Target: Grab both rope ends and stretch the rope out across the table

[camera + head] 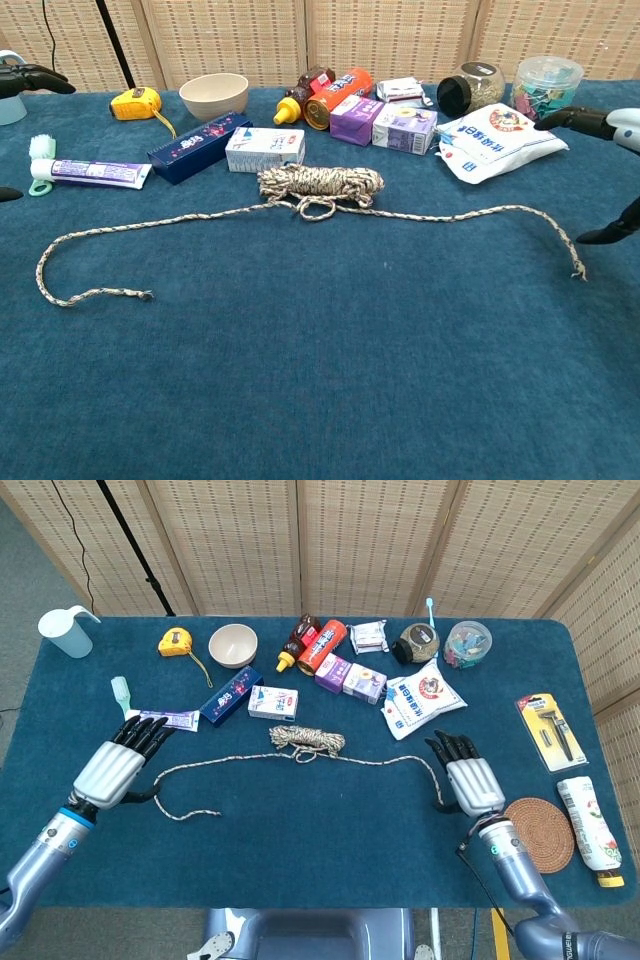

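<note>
Rope lying loose on tabletop; both hands clear of it.
Rope runs across the middle, coiled bundle at centre below the white carton. Left hand, fingers spread and holding nothing, sits just beside the hooked left rope end. Right hand, likewise spread and empty, sits just beside the drooping right end.

Bright, even overhead light, soft short shadows, both views sharp throughout.
</note>
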You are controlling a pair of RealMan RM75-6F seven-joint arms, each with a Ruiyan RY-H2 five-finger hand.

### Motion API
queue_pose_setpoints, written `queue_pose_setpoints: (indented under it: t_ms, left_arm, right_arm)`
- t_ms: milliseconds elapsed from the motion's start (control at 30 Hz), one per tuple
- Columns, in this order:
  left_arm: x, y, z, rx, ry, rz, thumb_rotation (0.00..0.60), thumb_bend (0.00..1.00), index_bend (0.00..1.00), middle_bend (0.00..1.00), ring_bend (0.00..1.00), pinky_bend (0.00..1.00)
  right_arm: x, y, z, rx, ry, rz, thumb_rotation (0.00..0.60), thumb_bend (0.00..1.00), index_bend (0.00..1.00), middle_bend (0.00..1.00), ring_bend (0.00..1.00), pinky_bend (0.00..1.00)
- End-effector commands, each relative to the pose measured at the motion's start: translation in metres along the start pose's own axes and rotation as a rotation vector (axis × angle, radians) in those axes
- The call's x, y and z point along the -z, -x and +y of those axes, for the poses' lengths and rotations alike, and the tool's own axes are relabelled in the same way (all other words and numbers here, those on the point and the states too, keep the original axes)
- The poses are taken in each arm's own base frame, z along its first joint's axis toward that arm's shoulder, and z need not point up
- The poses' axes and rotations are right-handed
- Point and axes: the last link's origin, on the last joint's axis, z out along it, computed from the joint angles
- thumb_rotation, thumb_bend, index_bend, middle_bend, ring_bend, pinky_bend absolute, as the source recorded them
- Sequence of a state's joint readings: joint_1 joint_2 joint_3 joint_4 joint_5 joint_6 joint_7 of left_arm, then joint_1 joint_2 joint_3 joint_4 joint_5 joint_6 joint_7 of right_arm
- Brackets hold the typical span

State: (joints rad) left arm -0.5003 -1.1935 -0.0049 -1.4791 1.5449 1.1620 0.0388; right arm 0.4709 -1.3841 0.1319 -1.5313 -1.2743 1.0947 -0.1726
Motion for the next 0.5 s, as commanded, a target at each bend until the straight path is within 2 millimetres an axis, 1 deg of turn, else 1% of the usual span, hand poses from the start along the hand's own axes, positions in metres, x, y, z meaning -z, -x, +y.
queue_pose_setpoints:
  t_ms: [33,100,200,267,300,367,433,500]
  left_arm:
    - [0.007,-0.002,-0.005,-0.009,-0.029,0.001,0.519,0.21,0.0,0.0,0.0,0.0]
    - [0.021,-0.004,-0.009,0.022,-0.08,-0.013,0.532,0.21,0.0,0.0,0.0,0.0]
    - [0.033,-0.006,-0.013,0.042,-0.12,-0.017,0.56,0.22,0.01,0.0,0.0,0.0]
    - [0.041,-0.007,-0.016,0.042,-0.143,-0.012,0.569,0.22,0.04,0.0,0.0,0.0]
    - [0.044,-0.007,-0.017,0.043,-0.153,-0.01,0.575,0.22,0.06,0.0,0.0,0.0]
    - [0.062,-0.007,-0.022,0.059,-0.199,0.007,0.577,0.21,0.09,0.0,0.0,0.0]
    - [0.074,-0.007,-0.024,0.067,-0.22,0.018,0.577,0.21,0.14,0.01,0.0,0.0]
    - [0.083,-0.005,-0.026,0.065,-0.23,0.024,0.577,0.21,0.16,0.01,0.0,0.0]
  right_arm:
    - [0.001,-0.006,0.003,-0.001,0.008,0.027,0.6,0.12,0.0,0.0,0.0,0.0]
    - [0.003,-0.014,0.01,-0.004,0.03,0.082,0.6,0.12,0.03,0.0,0.0,0.0]
    - [0.006,-0.018,0.016,-0.012,0.043,0.127,0.6,0.12,0.18,0.08,0.04,0.01]
    - [0.008,-0.019,0.021,-0.017,0.053,0.147,0.6,0.12,0.29,0.15,0.1,0.03]
    - [0.009,-0.019,0.022,-0.02,0.057,0.151,0.6,0.12,0.31,0.16,0.12,0.04]
    - [0.015,-0.021,0.03,-0.037,0.076,0.164,0.6,0.12,0.35,0.2,0.14,0.04]
    - [0.021,-0.022,0.034,-0.036,0.087,0.169,0.6,0.12,0.37,0.21,0.15,0.04]
    - [0.026,-0.021,0.038,-0.039,0.103,0.168,0.6,0.12,0.36,0.22,0.15,0.04]
